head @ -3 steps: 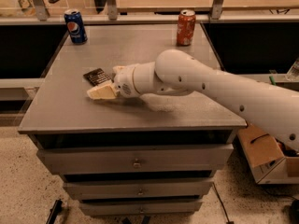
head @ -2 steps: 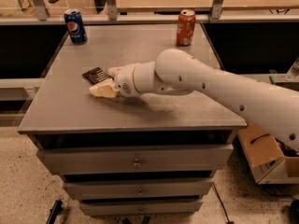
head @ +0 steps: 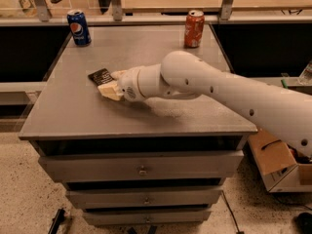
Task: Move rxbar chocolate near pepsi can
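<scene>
The rxbar chocolate (head: 100, 76) is a small dark flat bar lying on the grey table top (head: 73, 111), left of centre. My gripper (head: 109, 82) is low over the table right at the bar's near-right end. Its cream fingers (head: 110, 90) are shut on that end, pinching the bar. The pepsi can (head: 78, 28) is blue and stands upright at the table's far left corner, well away from the bar and the gripper.
A red-orange soda can (head: 194, 29) stands upright at the far edge, right of centre. My white arm (head: 229, 94) reaches across the table's right half. The table is a cabinet with drawers (head: 141, 169). A cardboard box (head: 275, 165) sits on the floor at right.
My gripper has stayed in place and closed on the bar's end. The bar and both cans have stayed where they were.
</scene>
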